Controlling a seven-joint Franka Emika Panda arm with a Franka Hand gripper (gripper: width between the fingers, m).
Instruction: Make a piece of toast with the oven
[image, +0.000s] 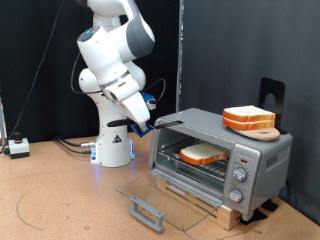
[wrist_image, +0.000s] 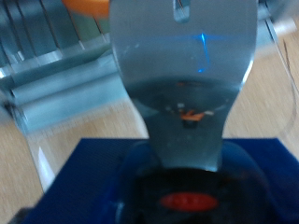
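the toaster oven (image: 225, 150) is being shown on a wooden board (image: 200, 196) on the surface (image: 60, 200), at the exterior view's right, with its glass door (image: 160, 200) lying folded down flat in front and the grey bar handle (image: 147, 211) at the door's outer edge. the piece of toast (image: 203, 154) is resting on the wire rack inside the open cavity. a stack of matching slices (image: 249, 118) is sitting on the oven's top. the end effector (image: 148, 124) is being held just beside the cavity's upper left corner, apart from the toast. its fingers are closed on a tool; the wrist view is blurred and mostly filled by a flat grey blade (wrist_image: 182, 84).
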